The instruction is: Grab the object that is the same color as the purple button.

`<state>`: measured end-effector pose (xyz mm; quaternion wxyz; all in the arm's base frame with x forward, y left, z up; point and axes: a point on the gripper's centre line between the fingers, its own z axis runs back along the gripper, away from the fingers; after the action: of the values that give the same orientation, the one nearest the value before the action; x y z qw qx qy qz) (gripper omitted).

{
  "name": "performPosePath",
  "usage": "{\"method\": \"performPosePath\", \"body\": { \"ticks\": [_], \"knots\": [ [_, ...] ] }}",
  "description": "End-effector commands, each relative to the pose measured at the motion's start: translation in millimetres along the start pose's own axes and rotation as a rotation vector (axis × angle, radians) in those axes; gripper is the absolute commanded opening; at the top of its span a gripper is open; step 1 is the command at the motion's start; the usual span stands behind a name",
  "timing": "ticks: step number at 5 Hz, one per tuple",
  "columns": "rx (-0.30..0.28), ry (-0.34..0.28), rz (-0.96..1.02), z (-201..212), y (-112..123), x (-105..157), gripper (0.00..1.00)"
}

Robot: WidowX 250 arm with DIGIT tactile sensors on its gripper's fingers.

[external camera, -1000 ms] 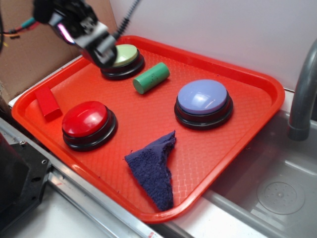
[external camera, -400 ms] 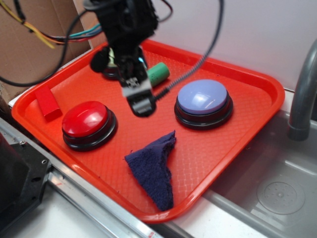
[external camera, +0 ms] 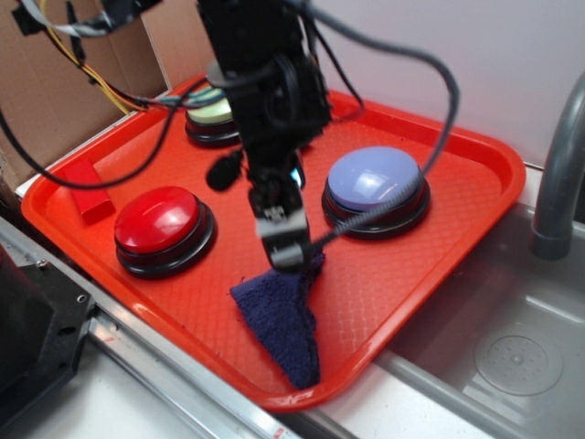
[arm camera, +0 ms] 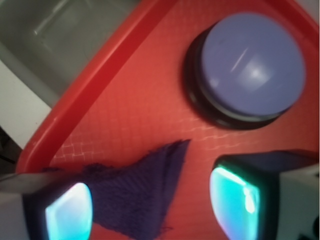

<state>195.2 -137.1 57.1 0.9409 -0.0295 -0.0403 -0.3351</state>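
Observation:
The dark purple-blue terry rag (external camera: 283, 322) lies flat near the front edge of the red tray (external camera: 457, 229); in the wrist view the rag (arm camera: 145, 195) lies between and below my fingers. My gripper (external camera: 285, 249) is open, pointing down just above the rag's upper corner. In the wrist view my gripper (arm camera: 150, 207) shows two glowing pads (arm camera: 67, 210) set wide apart, nothing between them but the rag below. The purple button (external camera: 375, 187) with lavender-blue dome and black base stands to the right; it also shows in the wrist view (arm camera: 252, 67).
A red-domed button (external camera: 163, 229) sits left of the rag, a light green-domed button (external camera: 212, 117) at the back, mostly behind the arm. A red block (external camera: 84, 187) lies at the tray's left edge. A metal sink (external camera: 512, 357) and grey faucet (external camera: 558, 183) are on the right.
My gripper has travelled from the green-domed button at the back left, across the tray's middle, down to just above the rag. The green cylinder is now hidden behind the arm.

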Motion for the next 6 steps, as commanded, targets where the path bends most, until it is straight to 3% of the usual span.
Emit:
{"method": "performPosePath", "body": {
  "ticks": [1, 3, 4, 5, 6],
  "knots": [
    [0.096, 0.087, 0.122, -29.6, -12.1, -1.6, 1.00],
    [0.090, 0.139, 0.198, -46.6, -3.6, -5.2, 1.00],
    [0.082, 0.145, 0.276, -54.3, 3.1, -8.3, 0.15],
    [0.073, 0.144, 0.295, -52.5, 5.6, -8.3, 0.00],
    [0.076, 0.144, 0.298, -50.4, 7.7, -8.2, 0.00]
  ]
}}
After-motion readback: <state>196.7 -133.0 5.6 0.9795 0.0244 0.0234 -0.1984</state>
